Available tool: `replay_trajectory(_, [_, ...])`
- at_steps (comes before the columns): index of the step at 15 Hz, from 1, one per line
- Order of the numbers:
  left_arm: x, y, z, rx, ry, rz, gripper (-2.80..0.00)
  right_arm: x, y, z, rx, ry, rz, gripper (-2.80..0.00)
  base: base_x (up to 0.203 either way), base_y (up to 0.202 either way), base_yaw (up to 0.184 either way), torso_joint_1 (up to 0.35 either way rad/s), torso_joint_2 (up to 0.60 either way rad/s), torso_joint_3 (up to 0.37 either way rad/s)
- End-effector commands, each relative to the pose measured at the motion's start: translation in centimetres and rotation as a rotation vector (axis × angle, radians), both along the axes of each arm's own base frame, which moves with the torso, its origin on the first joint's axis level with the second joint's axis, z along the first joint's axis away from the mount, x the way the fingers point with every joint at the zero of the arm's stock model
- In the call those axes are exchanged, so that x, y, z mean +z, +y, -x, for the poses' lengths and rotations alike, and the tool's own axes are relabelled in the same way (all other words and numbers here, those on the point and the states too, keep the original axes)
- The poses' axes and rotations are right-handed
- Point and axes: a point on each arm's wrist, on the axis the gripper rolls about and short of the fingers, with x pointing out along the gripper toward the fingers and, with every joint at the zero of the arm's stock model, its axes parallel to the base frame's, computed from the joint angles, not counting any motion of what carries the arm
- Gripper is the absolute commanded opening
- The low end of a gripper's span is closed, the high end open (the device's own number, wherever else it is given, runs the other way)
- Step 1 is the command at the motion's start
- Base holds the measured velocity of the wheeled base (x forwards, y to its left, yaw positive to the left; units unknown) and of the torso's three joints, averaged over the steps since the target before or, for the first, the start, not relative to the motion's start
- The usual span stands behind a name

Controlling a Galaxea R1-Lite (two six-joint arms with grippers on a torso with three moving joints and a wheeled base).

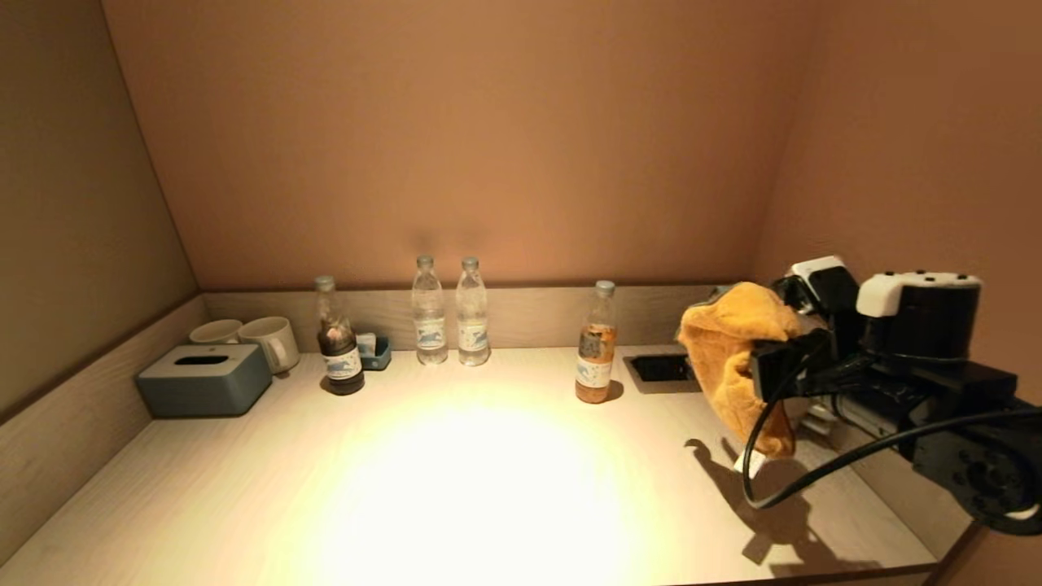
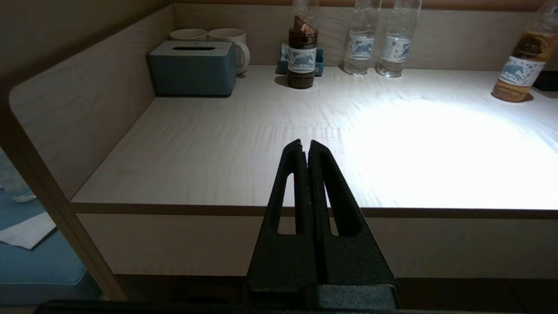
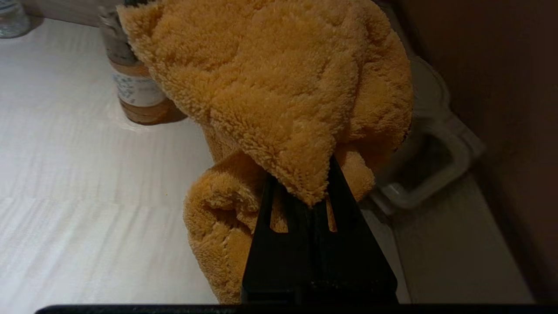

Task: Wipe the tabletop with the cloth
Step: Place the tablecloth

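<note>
tabletop point(image 1: 456, 488): pale wood counter in a brown alcove, lit at lower centre, no wiping visible yet
cloth point(image 1: 737, 358): orange, hanging above the surface at right of frame
right gripper point(image 3: 305, 192): fingers clamped on cloth
left gripper point(image 2: 305, 146): fingers together, empty, off the front edge
left to do: lower the cloth, whole wipe
nearby: amber bottle point(image 1: 596, 355)

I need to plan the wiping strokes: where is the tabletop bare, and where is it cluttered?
Bare: the wide pale wooden tabletop, from the front edge up to the bottle row. Crowded: the back, with the grey-blue tissue box, two white mugs, the dark-liquid bottle, two clear water bottles and the amber-liquid bottle. The right gripper holds the orange fluffy cloth above the right end.
</note>
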Motion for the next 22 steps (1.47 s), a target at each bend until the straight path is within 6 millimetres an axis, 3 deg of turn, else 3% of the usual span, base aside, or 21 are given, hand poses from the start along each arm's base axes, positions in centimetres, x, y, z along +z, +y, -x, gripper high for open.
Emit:
replay_trajectory(1, [0.0,0.0,0.0,0.0,0.0,0.0,-2.8,0.4,-1.6,1.0,-0.057,-0.017,0.003,-2.8,0.0,0.0,0.0,0.0,0.0,0.0])
replay_trajectory(4, [0.0,0.0,0.0,0.0,0.0,0.0,-2.8,-1.3,-5.0,0.9,-0.188,0.051,-0.004,-2.8,0.0,0.0,0.0,0.0,0.0,0.0])
replay_trajectory(7, [0.0,0.0,0.0,0.0,0.0,0.0,-2.8,-3.8,-5.7,1.0,-0.224,0.143,-0.043,-2.8,0.0,0.0,0.0,0.0,0.0,0.0])
replay_trajectory(15, [0.0,0.0,0.0,0.0,0.0,0.0,-2.8,-7.9,-7.2,-0.1,-0.302,0.274,-0.121,-2.8,0.0,0.0,0.0,0.0,0.0,0.0])
replay_trajectory(18, [0.0,0.0,0.0,0.0,0.0,0.0,-2.8,-10.0,-8.1,-1.6,-0.325,0.333,-0.137,-2.8,0.0,0.0,0.0,0.0,0.0,0.0])
replay_trajectory(22, [0.0,0.0,0.0,0.0,0.0,0.0,-2.8,-11.0,-9.0,-3.8,-0.341,0.333,-0.137,-2.8,0.0,0.0,0.0,0.0,0.0,0.0])
